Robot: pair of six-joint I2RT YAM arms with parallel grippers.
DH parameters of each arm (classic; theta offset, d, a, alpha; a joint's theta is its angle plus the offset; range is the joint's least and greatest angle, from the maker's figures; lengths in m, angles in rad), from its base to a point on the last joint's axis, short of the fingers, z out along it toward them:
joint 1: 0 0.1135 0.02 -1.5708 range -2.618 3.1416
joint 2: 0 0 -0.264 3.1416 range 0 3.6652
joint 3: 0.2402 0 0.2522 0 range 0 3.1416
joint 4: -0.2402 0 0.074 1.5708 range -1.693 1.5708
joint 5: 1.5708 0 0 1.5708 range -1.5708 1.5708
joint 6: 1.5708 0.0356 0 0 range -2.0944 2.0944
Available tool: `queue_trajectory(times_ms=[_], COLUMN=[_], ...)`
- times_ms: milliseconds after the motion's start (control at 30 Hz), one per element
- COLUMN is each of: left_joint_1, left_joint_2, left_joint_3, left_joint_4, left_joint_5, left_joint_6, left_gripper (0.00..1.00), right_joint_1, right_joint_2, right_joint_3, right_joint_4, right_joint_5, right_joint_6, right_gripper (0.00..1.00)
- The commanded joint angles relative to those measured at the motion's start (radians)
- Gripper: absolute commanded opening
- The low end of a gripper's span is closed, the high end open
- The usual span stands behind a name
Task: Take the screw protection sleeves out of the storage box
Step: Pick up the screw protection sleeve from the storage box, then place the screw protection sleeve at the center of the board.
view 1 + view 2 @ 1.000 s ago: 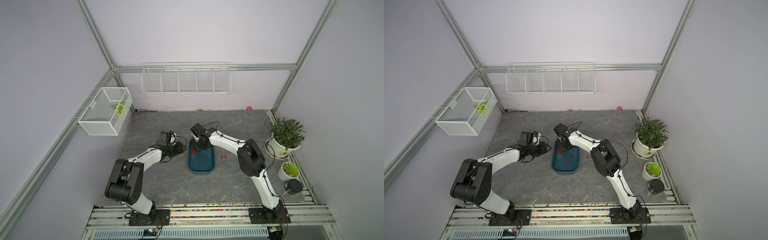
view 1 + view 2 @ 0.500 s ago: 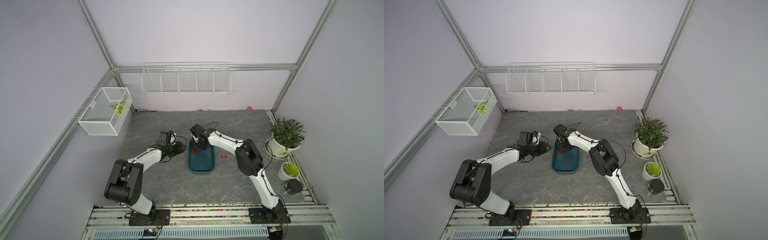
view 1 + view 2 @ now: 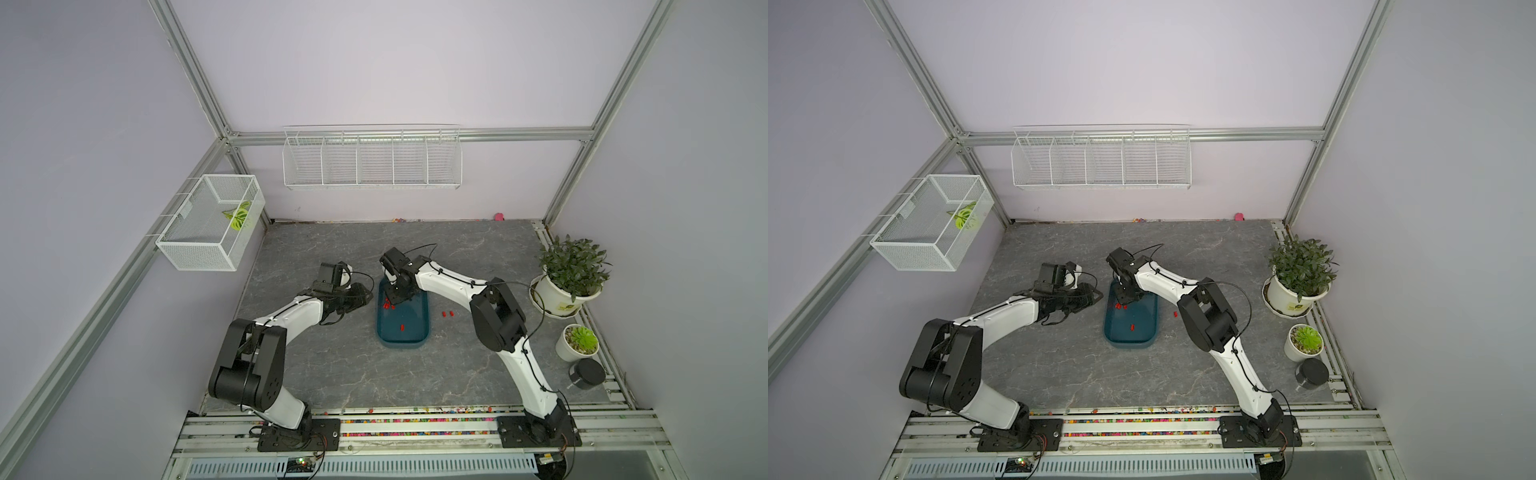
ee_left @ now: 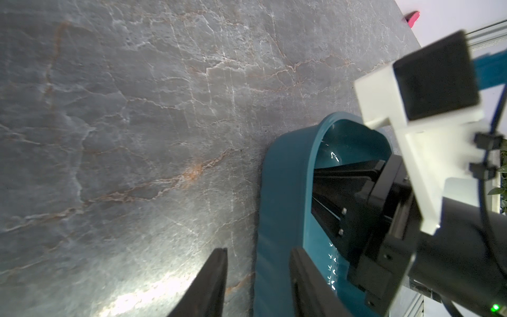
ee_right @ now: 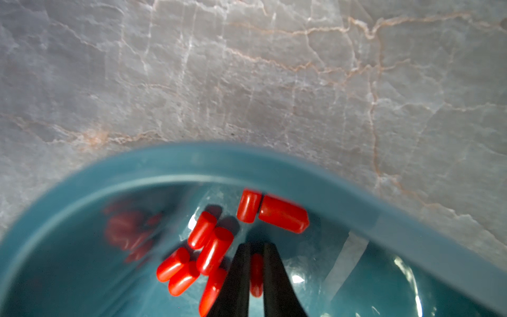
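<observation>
The storage box (image 3: pixel 415 320) (image 3: pixel 1148 324) is a teal tub in the middle of the grey table. Several red screw protection sleeves (image 3: pixel 387 306) lie clustered in its far left corner, and a single one (image 3: pixel 402 328) lies nearer the front. Two more sleeves (image 3: pixel 446 313) lie on the table right of the box. My right gripper (image 5: pixel 257 247) (image 3: pixel 395 297) reaches down into that corner, shut on one sleeve (image 5: pixel 256 274) beside the cluster (image 5: pixel 214 249). My left gripper (image 4: pixel 258 249) (image 3: pixel 368 296) stands open at the box's left wall (image 4: pixel 279 192), which shows between its fingers; contact is unclear.
A large potted plant (image 3: pixel 569 270), a small succulent pot (image 3: pixel 582 340) and a black cylinder (image 3: pixel 586 373) line the right edge. White wire baskets hang on the back wall (image 3: pixel 374 160) and the left wall (image 3: pixel 212 224). Bead-lined rails (image 3: pixel 415 419) run along the front.
The right gripper's jaws have closed onto a sleeve in the box's far left corner. The left arm has not moved.
</observation>
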Motion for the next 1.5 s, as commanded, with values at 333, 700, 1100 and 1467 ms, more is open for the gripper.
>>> queue_trajectory(times_ms=[333,700,1100,1467], left_joint_1=[0.001,0.001,0.0,-0.024], left_joint_2=[-0.017,-0.015,-0.017,-0.017], left_joint_3=[0.009,0.018,0.012,0.032], left_joint_4=[-0.013,-0.017,-0.001,-0.019], left_joint_5=[0.002,0.003,0.011,-0.004], left_joint_6=[0.015,0.014,-0.003,-0.01], left_gripper=[0.44,0.44,0.44,0.44], right_joint_1=[-0.003,-0.013,-0.1,-0.193], right_joint_2=[-0.124,-0.349,-0.584,-0.607], right_joint_3=[-0.072,-0.191,-0.422,-0.627], right_joint_4=[-0.005,-0.017,-0.011,0.102], right_joint_5=[0.018,0.054,0.085,0.037], right_joint_6=[-0.002,-0.02,-0.029,-0.057], right_gripper=[0.09,0.09,0.11,0.12])
